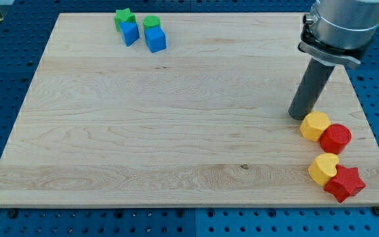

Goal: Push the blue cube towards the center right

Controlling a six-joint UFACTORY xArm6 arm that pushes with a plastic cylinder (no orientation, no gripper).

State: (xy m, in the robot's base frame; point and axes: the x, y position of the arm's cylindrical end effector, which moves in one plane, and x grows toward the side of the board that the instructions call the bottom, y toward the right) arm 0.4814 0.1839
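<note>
Camera view places the blue cube [155, 40] near the tabletop [143, 131] top edge, far toward the view's left from my tip [299, 116], a bare rod holding nothing, just beside the yellow block [315, 125].

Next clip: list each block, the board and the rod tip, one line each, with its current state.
blue cube: touching green cylinder, unpushed
second blue block: against green star
green cylinder: upright
green star: flat
yellow blocks: beside red ones
red star: flat
my tip: near upper yellow block
board: level
</note>
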